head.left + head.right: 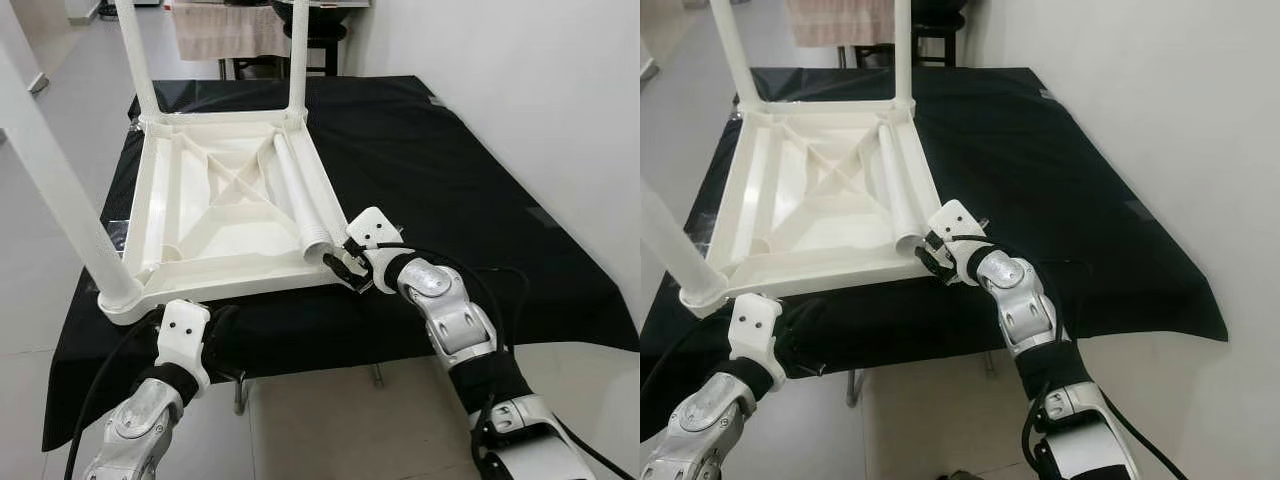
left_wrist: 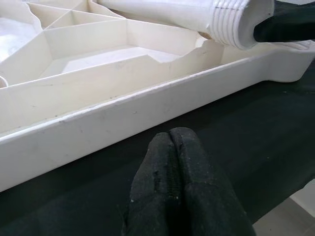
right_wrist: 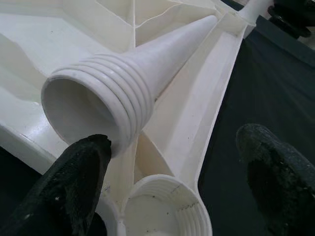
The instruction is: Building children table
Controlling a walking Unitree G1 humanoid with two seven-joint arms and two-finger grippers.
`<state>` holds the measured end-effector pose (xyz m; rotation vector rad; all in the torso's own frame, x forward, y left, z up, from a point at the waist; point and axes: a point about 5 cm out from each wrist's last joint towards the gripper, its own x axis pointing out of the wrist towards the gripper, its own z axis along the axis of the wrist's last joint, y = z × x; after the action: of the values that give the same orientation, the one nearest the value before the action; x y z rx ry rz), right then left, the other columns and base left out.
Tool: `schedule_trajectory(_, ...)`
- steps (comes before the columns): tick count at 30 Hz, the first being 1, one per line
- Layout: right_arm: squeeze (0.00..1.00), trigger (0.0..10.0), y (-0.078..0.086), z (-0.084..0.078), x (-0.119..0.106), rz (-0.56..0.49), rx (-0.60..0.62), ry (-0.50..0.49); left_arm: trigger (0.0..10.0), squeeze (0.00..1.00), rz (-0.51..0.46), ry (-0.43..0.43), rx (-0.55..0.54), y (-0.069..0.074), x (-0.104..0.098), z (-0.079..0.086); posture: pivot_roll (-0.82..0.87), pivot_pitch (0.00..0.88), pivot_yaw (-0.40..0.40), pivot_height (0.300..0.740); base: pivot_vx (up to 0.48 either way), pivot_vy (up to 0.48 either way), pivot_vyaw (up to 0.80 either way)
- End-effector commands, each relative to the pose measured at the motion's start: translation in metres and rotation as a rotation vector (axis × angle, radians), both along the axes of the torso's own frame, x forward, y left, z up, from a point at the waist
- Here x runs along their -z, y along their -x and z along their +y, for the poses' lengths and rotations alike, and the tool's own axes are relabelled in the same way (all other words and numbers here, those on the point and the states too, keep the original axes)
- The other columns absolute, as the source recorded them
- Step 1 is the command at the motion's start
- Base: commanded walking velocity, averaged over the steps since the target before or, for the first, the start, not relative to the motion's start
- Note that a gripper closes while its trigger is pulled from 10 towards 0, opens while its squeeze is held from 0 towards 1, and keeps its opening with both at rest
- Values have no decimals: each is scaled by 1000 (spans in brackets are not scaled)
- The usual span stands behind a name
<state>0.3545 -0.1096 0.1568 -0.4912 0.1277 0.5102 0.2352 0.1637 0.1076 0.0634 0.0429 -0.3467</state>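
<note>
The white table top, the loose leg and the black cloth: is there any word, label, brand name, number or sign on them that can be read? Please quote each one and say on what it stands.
None can be read: no printed or moulded text shows on the upturned white table top, the loose threaded leg, the black cloth, or the left gripper and right gripper.

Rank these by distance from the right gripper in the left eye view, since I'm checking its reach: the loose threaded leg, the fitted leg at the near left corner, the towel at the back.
1. Loose threaded leg: its ribbed end sits at the right gripper.
2. Fitted leg: near left corner of the upturned tabletop.
3. Towel: hanging beyond the table's far edge.
</note>
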Motion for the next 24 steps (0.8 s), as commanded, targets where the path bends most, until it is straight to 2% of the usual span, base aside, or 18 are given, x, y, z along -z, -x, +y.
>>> schedule_trajectory(1, 0, 10000, -1, 1, -5, -14, 45, -42, 10000, 0, 10, -1, 0, 1, 3, 0, 15, 69, -82, 740, 0, 0, 0)
schedule_trajectory(4, 0, 10000, 0, 4, -6, -20, 52, -53, 10000, 0, 10, -1, 0, 1, 4, 0, 15, 69, -82, 740, 0, 0, 0)
schedule_trajectory(9, 0, 10000, -2, 18, -13, -67, 79, -91, 10000, 0, 9, 0, 3, 1, 4, 0, 5, 67, -82, 740, 0, 0, 0)
schedule_trajectory(11, 0, 10000, -2, 18, -13, -67, 79, -91, 10000, 0, 9, 0, 3, 1, 4, 0, 5, 67, -82, 740, 0, 0, 0)
schedule_trajectory(14, 0, 10000, -3, 32, -17, -83, 66, -107, 10000, 0, 10, 1, 5, 1, 4, -1, 5, 67, -82, 740, 0, 0, 0)
schedule_trajectory(19, 0, 10000, -6, 47, -11, -71, 74, -85, 10000, 0, 10, 1, 5, 1, 4, -1, 12, 66, -84, 740, 0, 0, 0)
schedule_trajectory(23, 0, 10000, -9, 49, -8, -77, 96, -65, 10000, 0, 9, 1, 5, 1, 4, -2, 16, 65, -87, 740, 0, 0, 0)
schedule_trajectory(24, 0, 1373, -12, 50, -8, -91, 118, -53, 10000, 0, 9, 2, 4, 1, 4, -2, 17, 65, -88, 740, 0, 0, 0)
